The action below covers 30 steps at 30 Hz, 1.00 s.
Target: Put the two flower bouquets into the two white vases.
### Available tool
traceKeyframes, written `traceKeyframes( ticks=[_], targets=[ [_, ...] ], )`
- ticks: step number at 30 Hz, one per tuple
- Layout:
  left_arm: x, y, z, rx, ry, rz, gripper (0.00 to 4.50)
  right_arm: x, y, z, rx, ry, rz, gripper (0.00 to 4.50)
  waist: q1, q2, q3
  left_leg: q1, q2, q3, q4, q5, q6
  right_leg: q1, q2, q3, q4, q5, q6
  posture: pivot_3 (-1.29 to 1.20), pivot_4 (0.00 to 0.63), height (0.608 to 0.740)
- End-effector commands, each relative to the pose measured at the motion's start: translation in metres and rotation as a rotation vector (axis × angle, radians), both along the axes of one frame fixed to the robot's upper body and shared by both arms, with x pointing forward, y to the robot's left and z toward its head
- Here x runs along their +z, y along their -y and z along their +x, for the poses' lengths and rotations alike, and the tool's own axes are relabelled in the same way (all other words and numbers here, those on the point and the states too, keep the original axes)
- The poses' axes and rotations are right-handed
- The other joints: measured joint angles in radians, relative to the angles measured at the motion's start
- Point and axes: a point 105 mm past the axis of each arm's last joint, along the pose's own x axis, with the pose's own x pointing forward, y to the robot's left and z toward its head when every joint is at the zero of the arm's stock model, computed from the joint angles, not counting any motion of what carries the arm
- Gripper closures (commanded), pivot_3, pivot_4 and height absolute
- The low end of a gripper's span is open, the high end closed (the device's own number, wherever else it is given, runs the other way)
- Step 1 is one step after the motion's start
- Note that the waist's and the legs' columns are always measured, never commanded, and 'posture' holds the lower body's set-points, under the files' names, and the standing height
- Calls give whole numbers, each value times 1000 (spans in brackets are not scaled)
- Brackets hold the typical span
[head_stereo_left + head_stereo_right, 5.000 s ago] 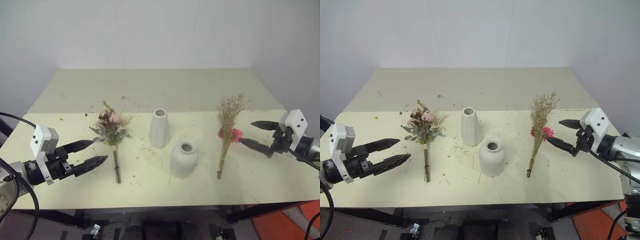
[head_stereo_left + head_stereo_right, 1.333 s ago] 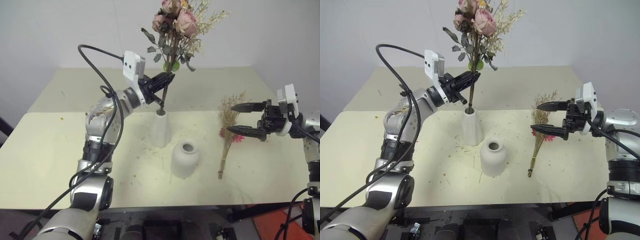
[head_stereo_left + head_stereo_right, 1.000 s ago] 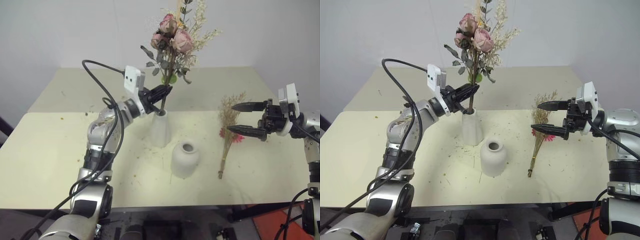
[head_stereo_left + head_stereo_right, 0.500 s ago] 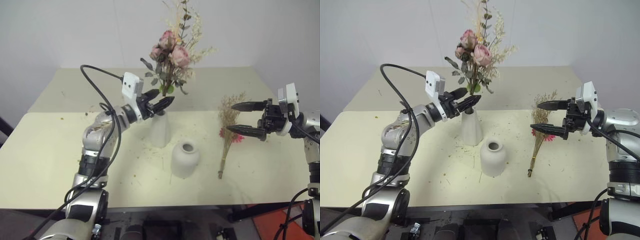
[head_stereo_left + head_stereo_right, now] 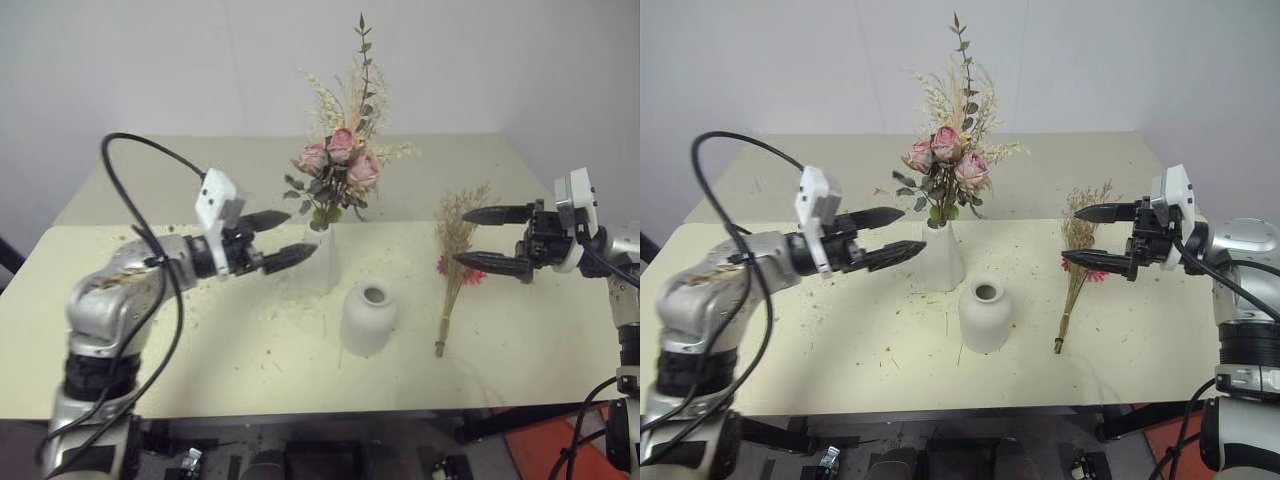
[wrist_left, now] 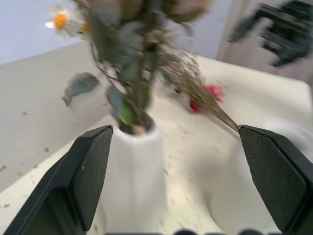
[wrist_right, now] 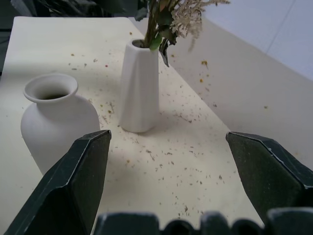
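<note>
The bouquet of pink roses (image 5: 335,170) stands upright in the tall tapered white vase (image 5: 325,262), with its stems (image 6: 139,83) down in the neck. My left gripper (image 5: 303,232) is open and empty, level with the vase's neck and just to its left. The squat round white vase (image 5: 368,318) stands empty in front of the tall one. To the right, the tan dried-grass bouquet with red-pink flowers (image 5: 455,262) lies flat on the table. My right gripper (image 5: 460,235) is open beside its flower end, holding nothing.
The pale yellow table (image 5: 150,330) is strewn with small plant crumbs around the vases. A white wall stands behind its far edge. The left arm's black cable (image 5: 130,150) loops above the table's left side.
My left gripper opened, let go of the rose stems and drew back to the left. The rose bouquet dropped deeper into the tall vase. The right gripper stayed where it was.
</note>
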Motion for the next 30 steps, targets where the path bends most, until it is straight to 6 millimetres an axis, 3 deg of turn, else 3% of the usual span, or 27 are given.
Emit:
traceKeyframes(
  ticks=[1, 6, 14, 20, 30],
  targets=[
    [18, -6, -29, -159, 56, 42, 33, 0, 9, 3, -98, -36, -65, 66, 0, 0, 0, 0, 0, 0, 0, 0, 0, 0, 0, 0, 0, 0, 0, 0, 150, 740],
    [23, -14, -41, -277, 55, 108, 33, -1, 15, 14, -313, -208, -122, 66, 2, 0, 0, 0, 0, 0, 0, 0, 0, 0, 0, 0, 0, -1, -1, 0, 150, 740],
    [22, -12, -39, -398, 31, 144, 33, -9, 12, -3, -516, -590, -233, 66, 3, 1, 1, -1, 2, 0, 0, 0, 0, -2, 1, -1, -1, -2, -2, 0, 150, 740],
    [14, -7, -38, -459, 16, 171, 33, -39, 3, -8, -648, -914, -318, 66, -5, 1, 1, -2, 3, 1, 0, 0, 0, -3, 2, -1, 0, -7, 4, 0, 150, 740],
    [17, -2, -35, -494, 25, 184, 33, -81, 6, 20, -932, -1113, -382, 66, -18, 1, 1, -4, 2, 1, 0, 0, 1, -5, 2, -1, 0, -2, -3, 0, 150, 740]
  ],
)
